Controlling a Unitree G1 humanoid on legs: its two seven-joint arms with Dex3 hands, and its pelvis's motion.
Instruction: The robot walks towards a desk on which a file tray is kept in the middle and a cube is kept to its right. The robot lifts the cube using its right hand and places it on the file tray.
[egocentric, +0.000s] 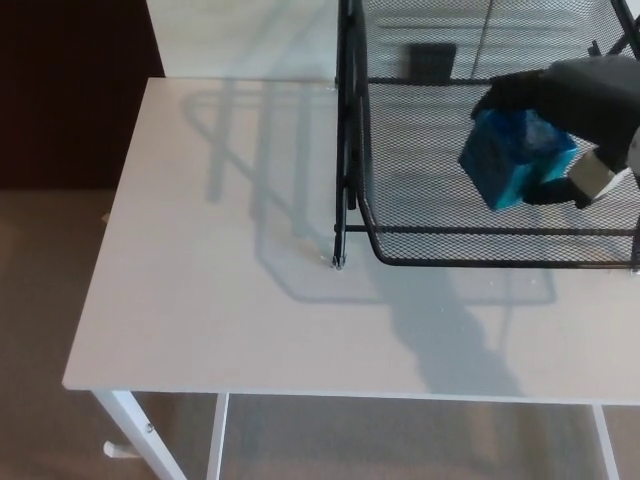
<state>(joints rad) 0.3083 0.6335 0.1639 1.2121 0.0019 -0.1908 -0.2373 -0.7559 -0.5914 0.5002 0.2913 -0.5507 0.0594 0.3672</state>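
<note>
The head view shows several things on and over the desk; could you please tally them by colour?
Black: 2, the file tray and the right hand
Blue: 1, the cube, held in that hand over the tray
White: 1, the desk
Total: 4

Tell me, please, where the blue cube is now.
Head view, right side: the blue cube is held by the right hand over the file tray.
</note>
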